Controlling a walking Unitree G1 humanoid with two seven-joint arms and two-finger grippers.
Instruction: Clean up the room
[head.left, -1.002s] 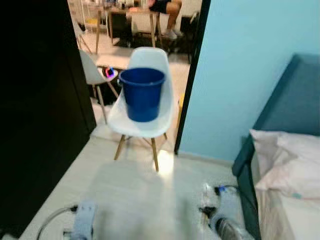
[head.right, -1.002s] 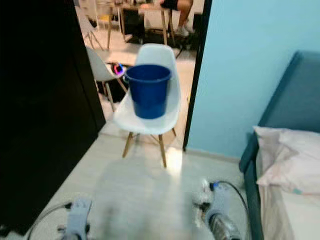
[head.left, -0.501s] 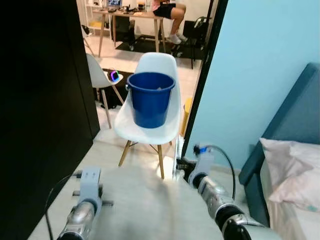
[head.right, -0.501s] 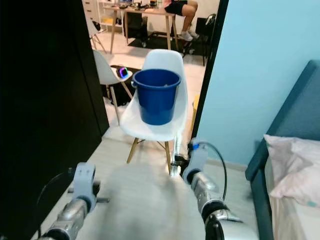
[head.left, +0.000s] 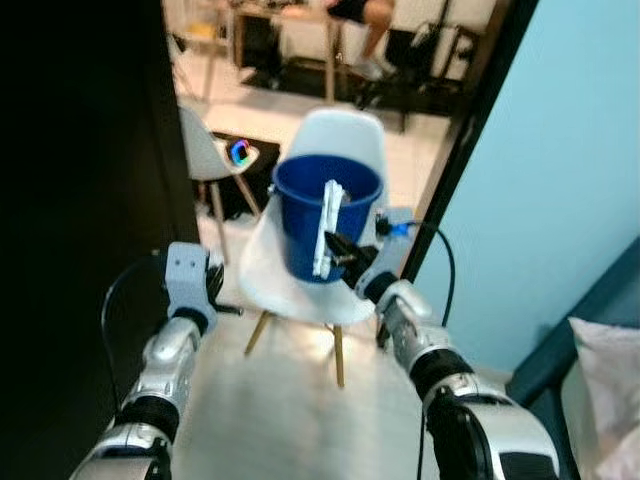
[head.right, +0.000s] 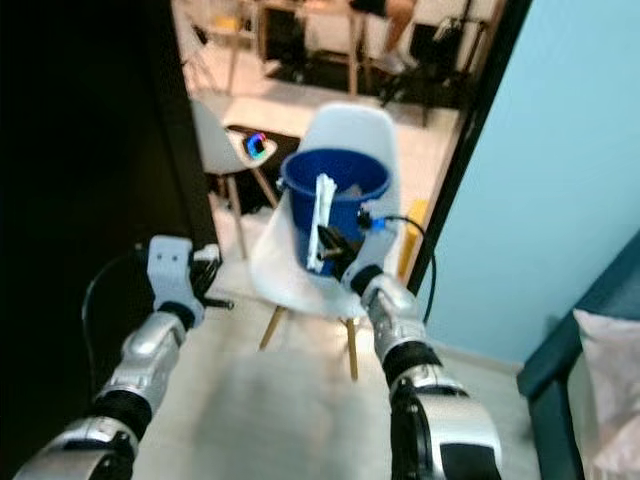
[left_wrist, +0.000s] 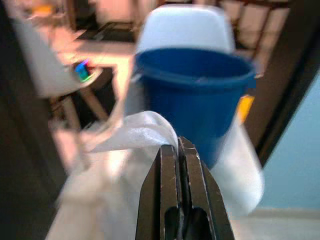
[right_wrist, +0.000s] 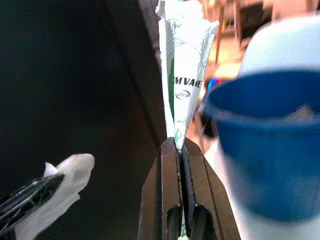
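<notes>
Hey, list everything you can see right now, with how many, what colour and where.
bucket: one, blue, on the seat of the white chair.
white chair: one, wooden legs, in the doorway ahead.
second chair: one, white, behind and left of the first, partly hidden by the dark wall.
flattened carton: one, white with green print, upright before the bucket.
tissue: one, white, crumpled, pinched at the left gripper.
light blue wall: one, right of the doorway.
bed frame: one, teal, lower right.
pillow: one, white, on the bed.
desk: one, wooden, far room.
person: one, legs visible, seated in the far room.
right gripper: shut on the carton.
left gripper: shut on the tissue.
</notes>
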